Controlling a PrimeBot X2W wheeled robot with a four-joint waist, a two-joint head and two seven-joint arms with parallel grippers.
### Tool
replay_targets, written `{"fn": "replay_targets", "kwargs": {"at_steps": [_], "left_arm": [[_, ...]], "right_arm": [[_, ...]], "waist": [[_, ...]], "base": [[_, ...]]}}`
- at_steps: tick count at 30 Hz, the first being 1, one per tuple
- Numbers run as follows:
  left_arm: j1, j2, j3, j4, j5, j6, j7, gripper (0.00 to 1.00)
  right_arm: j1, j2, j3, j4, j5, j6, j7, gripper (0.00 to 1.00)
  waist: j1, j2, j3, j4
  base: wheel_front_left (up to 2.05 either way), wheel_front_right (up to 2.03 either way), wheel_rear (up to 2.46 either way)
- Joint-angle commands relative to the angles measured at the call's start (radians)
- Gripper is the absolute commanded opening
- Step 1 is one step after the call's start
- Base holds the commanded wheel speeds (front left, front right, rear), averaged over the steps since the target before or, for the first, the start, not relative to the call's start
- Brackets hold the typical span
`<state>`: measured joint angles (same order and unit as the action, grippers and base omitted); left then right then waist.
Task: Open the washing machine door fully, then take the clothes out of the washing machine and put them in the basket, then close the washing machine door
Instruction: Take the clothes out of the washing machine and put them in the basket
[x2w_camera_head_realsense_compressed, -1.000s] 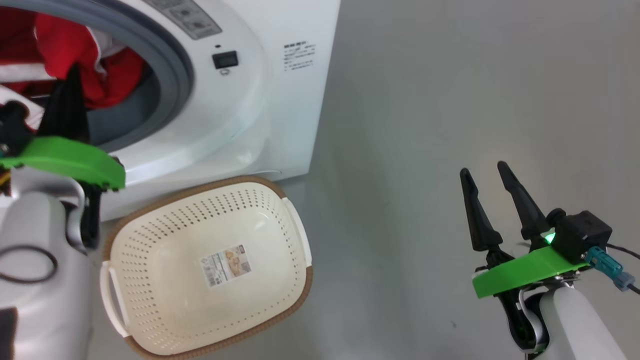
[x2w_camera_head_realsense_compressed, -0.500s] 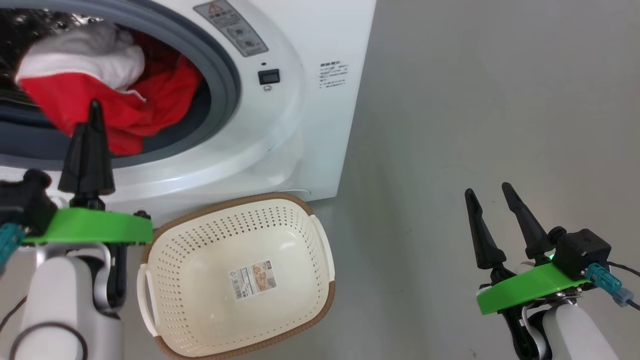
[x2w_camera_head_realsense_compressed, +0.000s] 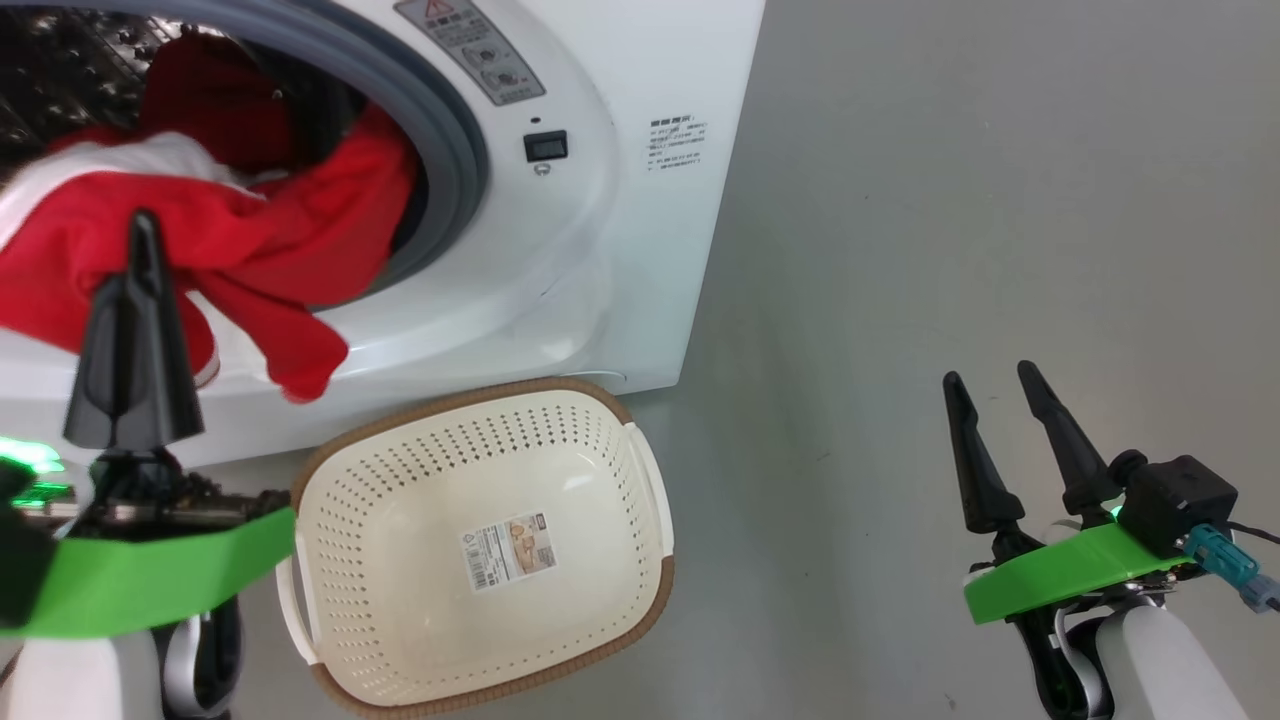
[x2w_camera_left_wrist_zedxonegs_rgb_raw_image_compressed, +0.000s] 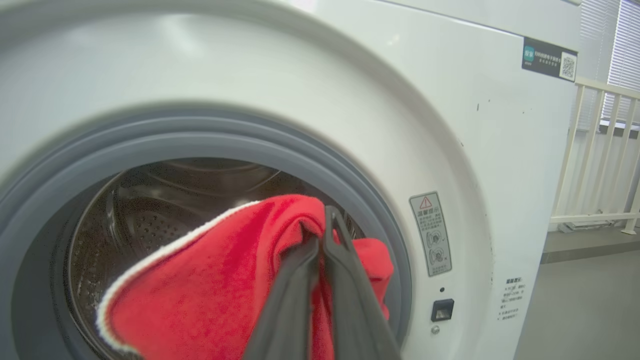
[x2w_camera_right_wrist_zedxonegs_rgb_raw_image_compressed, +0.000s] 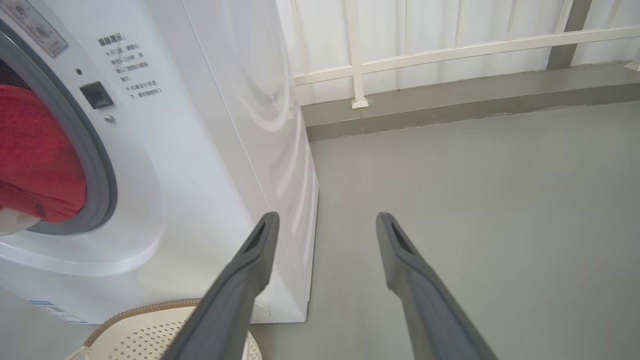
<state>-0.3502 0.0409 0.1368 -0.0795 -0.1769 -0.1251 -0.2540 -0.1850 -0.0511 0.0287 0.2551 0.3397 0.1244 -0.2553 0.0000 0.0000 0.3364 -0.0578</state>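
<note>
**Clothes** (x2w_camera_head_realsense_compressed: 250, 250): red fabric garment with a white panel and white edging. It lies half out of the drum mouth, draped over the lower lip of the opening. One red flap hangs down the white front panel, above the near-left rim of the basket and clear of it. The rest trails back into the drum.

**Left gripper** (x2w_camera_head_realsense_compressed: 142, 235): fingers pressed together, pinching a fold of the red fabric at their tips. It is just in front of the opening, level with its lower half.

**Washing machine** (x2w_camera_head_realsense_compressed: 620, 200): white front-loader with its opening uncovered.
- Grey rubber gasket (x2w_camera_head_realsense_compressed: 455, 130) rings the mouth.
- Perforated steel drum (x2w_camera_head_realsense_compressed: 60, 70) shows behind the garment.
- Warning label (x2w_camera_left_wrist_zedxonegs_rgb_raw_image_compressed: 431, 234) is on the front, right of the gasket, with a small dark square latch recess below it.

**Basket** (x2w_camera_head_realsense_compressed: 380, 520): cream perforated plastic with a brown woven-look rim and white side handles.
- It stands on the floor directly before the machine's lower front, close to it.
- Nothing lies inside but a label sticker (x2w_camera_head_realsense_compressed: 508, 550) on its bottom.

**Right gripper** (x2w_camera_head_realsense_compressed: 990, 375): fingers spread wide, holding nothing. It hangs over bare floor, well to the right of the basket and the machine.

**Floor** (x2w_camera_head_realsense_compressed: 950, 200): plain grey.

**Railing** (x2w_camera_right_wrist_zedxonegs_rgb_raw_image_compressed: 450, 50): white, standing on a low grey kerb behind the machine.
</note>
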Motion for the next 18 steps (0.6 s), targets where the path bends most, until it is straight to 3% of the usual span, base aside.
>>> {"fn": "replay_targets", "kwargs": {"at_steps": [1,7,18], "left_arm": [[0.017,0.012,0.037,-0.071,-0.002,-0.005,-0.008,0.00],[0.050,0.010,0.012,-0.143,-0.036,0.002,-0.008,0.00],[0.111,0.009,-0.078,0.116,-0.067,0.023,-0.008,0.00]], "right_arm": [[0.007,0.001,0.012,-0.026,-0.010,0.006,-0.006,1.00],[0.003,0.001,0.009,-0.028,-0.011,0.006,-0.006,1.00],[-0.008,0.001,0.029,-0.028,0.000,0.006,-0.006,1.00]], "waist": [[0.0000,0.0000,0.002,0.002],[0.0000,0.0000,0.007,0.006],[0.0000,0.0000,0.020,-0.010]], "base": [[0.00,0.00,0.00],[0.00,0.00,0.00],[0.00,0.00,0.00]]}}
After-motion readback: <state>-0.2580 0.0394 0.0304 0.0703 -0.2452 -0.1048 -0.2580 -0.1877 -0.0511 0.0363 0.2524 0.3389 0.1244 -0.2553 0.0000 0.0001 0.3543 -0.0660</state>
